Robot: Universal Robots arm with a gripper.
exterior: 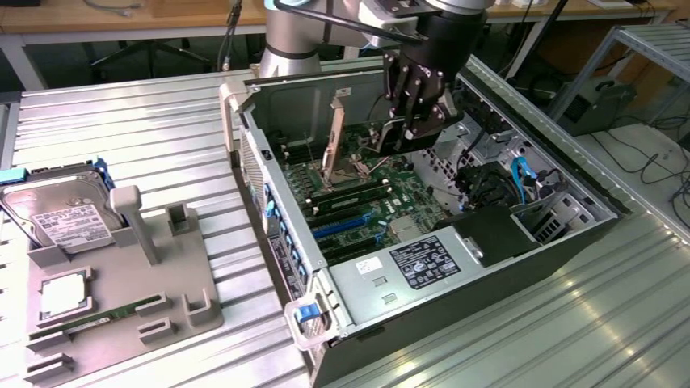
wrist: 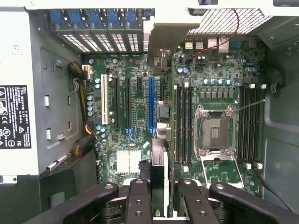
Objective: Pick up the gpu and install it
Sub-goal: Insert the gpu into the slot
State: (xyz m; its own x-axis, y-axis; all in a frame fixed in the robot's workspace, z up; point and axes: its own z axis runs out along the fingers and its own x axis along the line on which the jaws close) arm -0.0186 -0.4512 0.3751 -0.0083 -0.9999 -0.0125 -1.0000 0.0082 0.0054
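Jaws gripping gpu (wrist: 158,184), edge-on over motherboard (wrist: 140,107), hard drive (exterior: 65,214) beside case (exterior: 464,311)

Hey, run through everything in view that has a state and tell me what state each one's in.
gpu: gripped edge-on, held over the motherboard, not seated.
gripper: shut on the gpu.
computer case: lying on its side, open.
blue slot: empty.
processor socket: empty.
hard drive: parked in the gray holder.
memory stick: lying in the gray holder.
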